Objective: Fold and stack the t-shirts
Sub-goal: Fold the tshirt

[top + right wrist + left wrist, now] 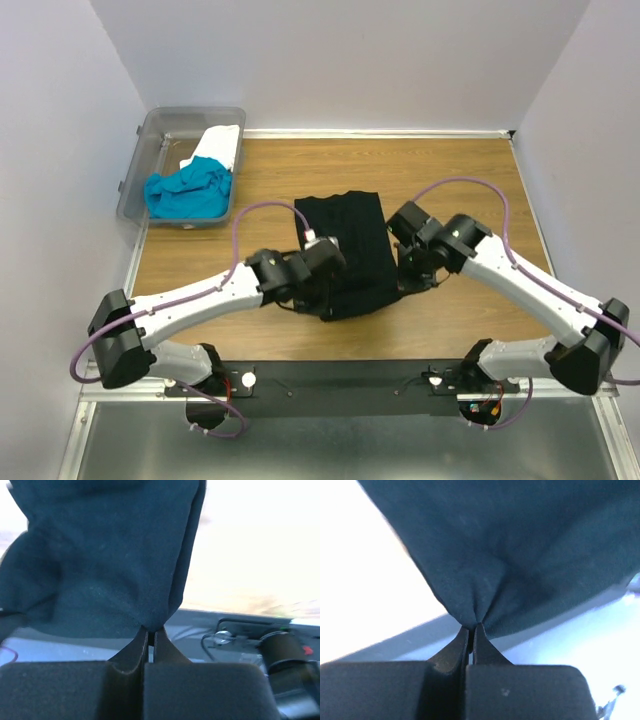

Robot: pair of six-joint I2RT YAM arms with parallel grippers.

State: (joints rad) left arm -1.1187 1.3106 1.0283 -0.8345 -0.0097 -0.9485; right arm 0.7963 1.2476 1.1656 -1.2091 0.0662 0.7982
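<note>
The black t-shirt (pixel 350 250) lies folded lengthwise in a narrow strip at the table's middle. My left gripper (pixel 322 290) is shut on its near left part; in the left wrist view the cloth (pixel 510 555) bunches into the closed fingertips (pixel 471 628). My right gripper (pixel 402 272) is shut on its near right edge; in the right wrist view the cloth (pixel 110 560) hangs from the pinched tips (pixel 150 630). The turquoise t-shirt (pixel 188 192) and the white t-shirt (pixel 222 145) lie crumpled in the bin.
The clear plastic bin (pixel 150 150) stands at the table's far left corner. White walls enclose the wooden table (pixel 450 170) on three sides. A black rail (pixel 340 385) with the arm bases runs along the near edge.
</note>
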